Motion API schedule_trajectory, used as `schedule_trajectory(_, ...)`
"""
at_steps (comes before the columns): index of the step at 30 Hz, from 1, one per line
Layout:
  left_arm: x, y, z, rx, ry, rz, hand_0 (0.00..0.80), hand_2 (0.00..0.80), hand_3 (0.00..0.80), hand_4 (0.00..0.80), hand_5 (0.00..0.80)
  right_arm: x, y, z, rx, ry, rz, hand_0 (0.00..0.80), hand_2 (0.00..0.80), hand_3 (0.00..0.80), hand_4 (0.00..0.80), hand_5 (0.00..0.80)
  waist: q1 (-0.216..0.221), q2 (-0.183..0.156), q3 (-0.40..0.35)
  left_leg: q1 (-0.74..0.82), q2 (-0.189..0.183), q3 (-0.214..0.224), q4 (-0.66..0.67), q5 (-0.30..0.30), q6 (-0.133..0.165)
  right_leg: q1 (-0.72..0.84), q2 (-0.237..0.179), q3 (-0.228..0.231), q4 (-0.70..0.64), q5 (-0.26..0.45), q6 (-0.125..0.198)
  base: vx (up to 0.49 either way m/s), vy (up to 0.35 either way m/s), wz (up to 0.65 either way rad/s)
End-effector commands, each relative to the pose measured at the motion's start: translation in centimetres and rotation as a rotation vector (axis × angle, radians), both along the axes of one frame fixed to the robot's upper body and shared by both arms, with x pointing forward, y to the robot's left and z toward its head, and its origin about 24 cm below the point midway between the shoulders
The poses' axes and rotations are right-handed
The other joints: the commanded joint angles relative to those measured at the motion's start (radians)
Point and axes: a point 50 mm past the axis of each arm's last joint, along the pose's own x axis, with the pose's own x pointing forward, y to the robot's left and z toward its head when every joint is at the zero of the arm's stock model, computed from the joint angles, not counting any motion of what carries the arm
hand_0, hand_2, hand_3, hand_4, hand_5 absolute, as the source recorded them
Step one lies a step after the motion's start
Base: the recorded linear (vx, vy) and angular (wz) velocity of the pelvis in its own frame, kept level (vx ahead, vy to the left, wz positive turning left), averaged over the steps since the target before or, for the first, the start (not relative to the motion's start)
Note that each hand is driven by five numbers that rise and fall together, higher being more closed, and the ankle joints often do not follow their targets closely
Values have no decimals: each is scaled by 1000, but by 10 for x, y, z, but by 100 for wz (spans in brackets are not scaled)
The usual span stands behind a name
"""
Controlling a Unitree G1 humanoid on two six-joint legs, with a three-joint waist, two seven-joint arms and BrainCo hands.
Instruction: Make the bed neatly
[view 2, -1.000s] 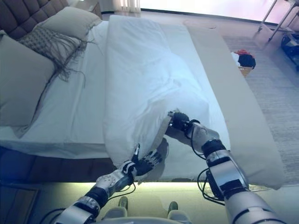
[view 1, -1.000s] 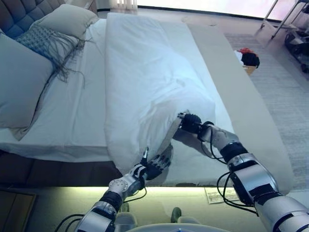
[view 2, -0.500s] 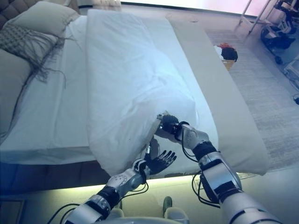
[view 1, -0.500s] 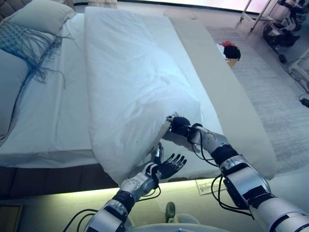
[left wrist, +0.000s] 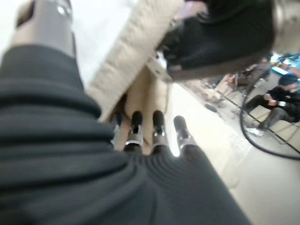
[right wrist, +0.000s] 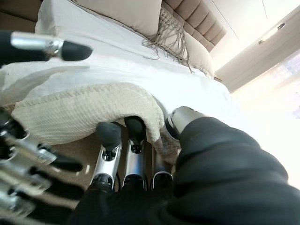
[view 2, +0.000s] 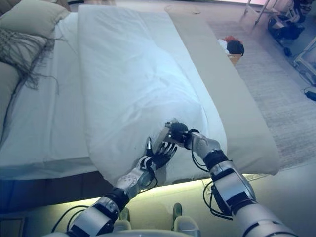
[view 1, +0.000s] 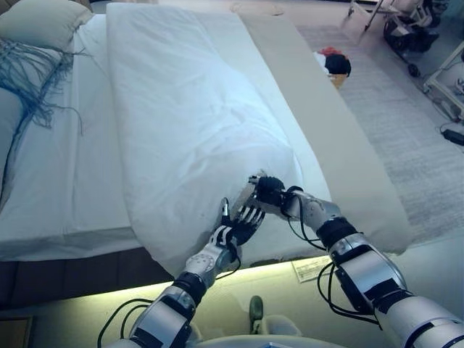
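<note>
While right hand [view 2: 177, 133] pinches knitted beige blanket [right wrist: 84, 110] edge under puffy white duvet [view 1: 188, 123], left hand [view 2: 159, 155] reaches beside, fingers seemingly straight.

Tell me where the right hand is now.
In the eye views the right hand is at the white duvet's near corner, curled round its edge, the left hand just below it.

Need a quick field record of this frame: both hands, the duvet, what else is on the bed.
right hand: fingers curled on the beige blanket edge under the duvet corner
left hand: open, fingers straight, reaching in just below the right hand
white duvet: spread crosswise over the bed's middle
pillows: at the headboard end
fringed throw: beside the pillows
</note>
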Motion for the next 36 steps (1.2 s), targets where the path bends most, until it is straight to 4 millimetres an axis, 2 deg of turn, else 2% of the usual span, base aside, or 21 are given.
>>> schedule_trajectory(1,28,-41,54,-97,-143,11,0,0,0,0,0,27,5,62,44,-209,13,800,800,800,800,800,8,-19,-7,22,55,-35,10,-10,-16,5,-74,4,35,8,38,0,0,0)
schedule_trajectory(11,20,-57,59,-110,-163,17,0,0,0,0,0,21,11,51,54,-189,10,800,800,800,800,800,14,-10,-32,44,48,-47,2,-17,-14,32,-79,-16,30,5,42,23,-8,2)
schedule_trajectory(26,36,-42,71,-57,-191,125,0,0,0,0,0,16,11,37,36,-128,19,800,800,800,800,800,4,-3,-58,65,52,-45,-2,-21,-16,52,-77,-13,20,5,46,15,-1,1)
schedule_trajectory(27,36,-41,72,-53,-193,126,113,113,113,113,113,16,11,37,36,-127,20,800,800,800,800,800,4,-3,-58,65,52,-45,-2,-21,-16,53,-77,-13,20,5,46,0,0,0)
schedule_trajectory(28,38,-40,74,-42,-207,134,800,800,800,800,800,15,11,34,27,-120,24,800,800,800,800,800,5,-3,-61,67,52,-48,-2,-22,-16,56,-77,-15,18,6,47,0,0,0)
schedule_trajectory(36,42,-35,76,-19,-222,157,800,800,800,800,800,13,9,28,1,-93,18,800,800,800,800,800,10,-2,-68,71,50,-56,-2,-25,-15,66,-77,-20,12,6,47,0,0,0)
